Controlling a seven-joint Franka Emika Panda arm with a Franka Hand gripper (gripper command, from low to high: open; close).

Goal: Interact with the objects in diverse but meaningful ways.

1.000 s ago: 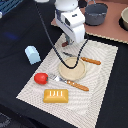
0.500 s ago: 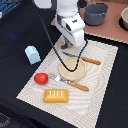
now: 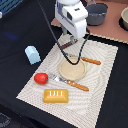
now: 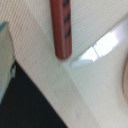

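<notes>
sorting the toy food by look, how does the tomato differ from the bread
The tomato is round and red; the bread is a yellow-orange block with ridges on top. The tomato is the smaller of the two, while the bread is longer and flatter. The tomato sits near the placemat's edge on the exterior view's left; the bread lies nearer the camera, beside the mat's front edge. Both rest on the placemat, untouched by the gripper.

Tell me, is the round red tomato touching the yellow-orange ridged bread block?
Apart. In the exterior view, a strip of pale placemat shows between the round red tomato and the yellow-orange ridged bread block.
</notes>
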